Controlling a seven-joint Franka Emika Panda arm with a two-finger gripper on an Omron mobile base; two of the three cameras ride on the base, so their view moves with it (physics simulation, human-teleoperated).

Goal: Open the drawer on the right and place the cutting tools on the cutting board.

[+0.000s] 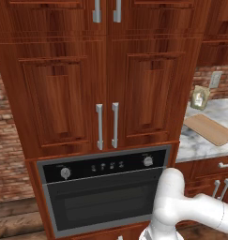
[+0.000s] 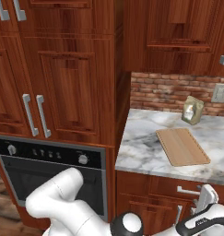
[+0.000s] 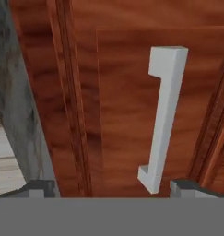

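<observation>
Hand view: drawer handle mid-frame, rigid, slick; gripper wide open, empty. Grab bar mid-span.

reddish-brown drawer; silver handle

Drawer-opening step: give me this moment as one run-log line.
phase: approach | gripper: open, empty | drawer: shut | handle: ahead between fingertips, untouched | cutting board: bare
</observation>
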